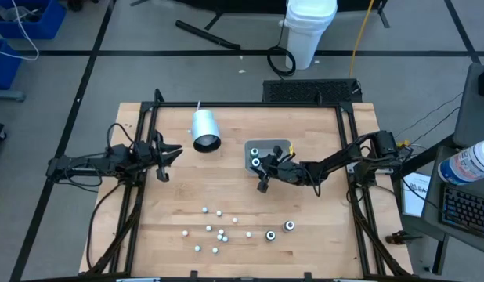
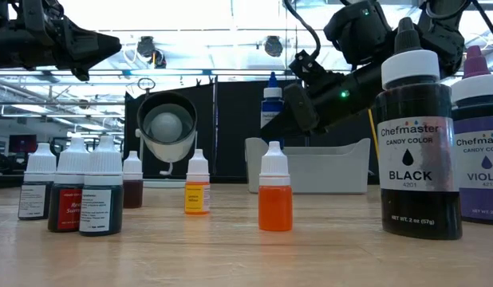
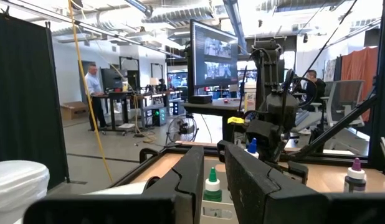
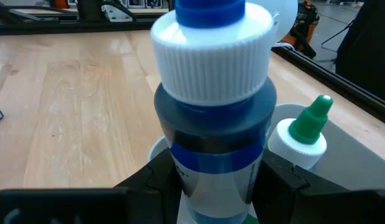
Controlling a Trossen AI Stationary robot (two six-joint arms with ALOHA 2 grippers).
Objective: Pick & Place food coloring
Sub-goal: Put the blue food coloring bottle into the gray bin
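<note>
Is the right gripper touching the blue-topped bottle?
Touching: the right wrist view shows the right gripper with both fingers pressed against the blue-topped bottle.

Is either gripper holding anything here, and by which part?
The right gripper holds a blue-topped bottle by its body, below the white cap. The left gripper holds nothing.

Pretty clearly a robotics lab or open workshop space. The wooden desk [image 1: 226, 196] sits inside a black metal frame [image 1: 250, 106] with cables trailing off it. Exposed ducts and pipes [image 3: 149, 12] run across the ceiling, a big monitor [image 3: 212, 59] stands on a stand, there are workbenches [image 3: 127, 96] with gear on them, office chairs [image 3: 345, 102], and a person [image 3: 93, 93] standing at a bench.
</note>
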